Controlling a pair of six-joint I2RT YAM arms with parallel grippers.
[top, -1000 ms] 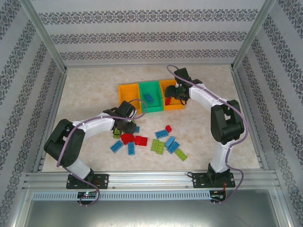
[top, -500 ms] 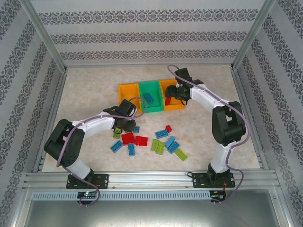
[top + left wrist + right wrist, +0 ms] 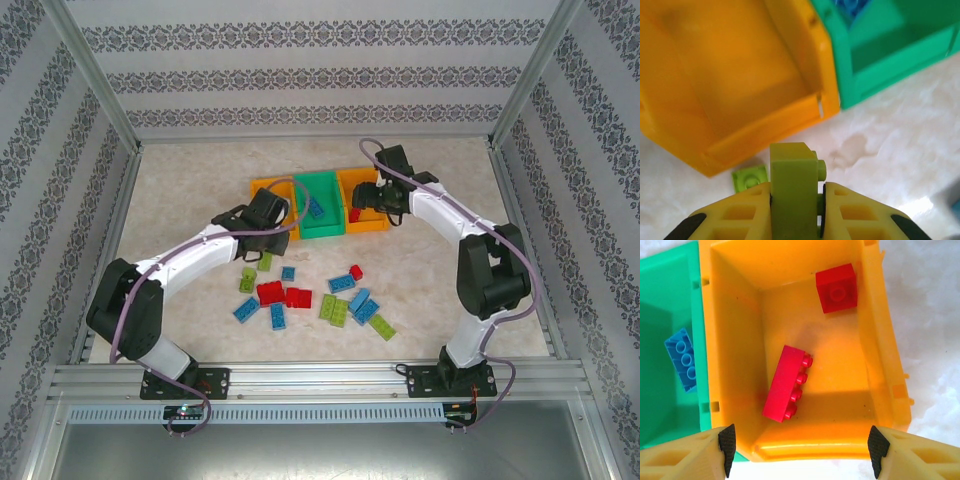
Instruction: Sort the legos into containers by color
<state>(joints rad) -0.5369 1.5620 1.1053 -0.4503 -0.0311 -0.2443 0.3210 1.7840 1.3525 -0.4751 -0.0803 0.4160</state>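
Pinching a lime-green brick [image 3: 794,185] on edge, the left gripper [image 3: 796,200] has its yellow fingers [image 3: 745,212] clamped on both faces of it, studs pointing right. It hangs just short of the near wall of the left orange bin [image 3: 765,125]. A small lime piece [image 3: 750,177] lies on the table below, by that bin's corner. The green bin [image 3: 880,55] stands touching the orange one on its right.

From overhead you get the wider scatter: red, blue and lime legos [image 3: 283,294] loose on the marbled table [image 3: 180,200] in front of the bins.

The right gripper [image 3: 802,447] hangs with jaws wide apart, gripping nothing, over the right orange bin [image 3: 730,340]. Its own camera picks out a square red brick [image 3: 837,288] and a long red brick [image 3: 785,385] tipped on its side in there. A blue brick [image 3: 682,359] lies in the green bin alongside.
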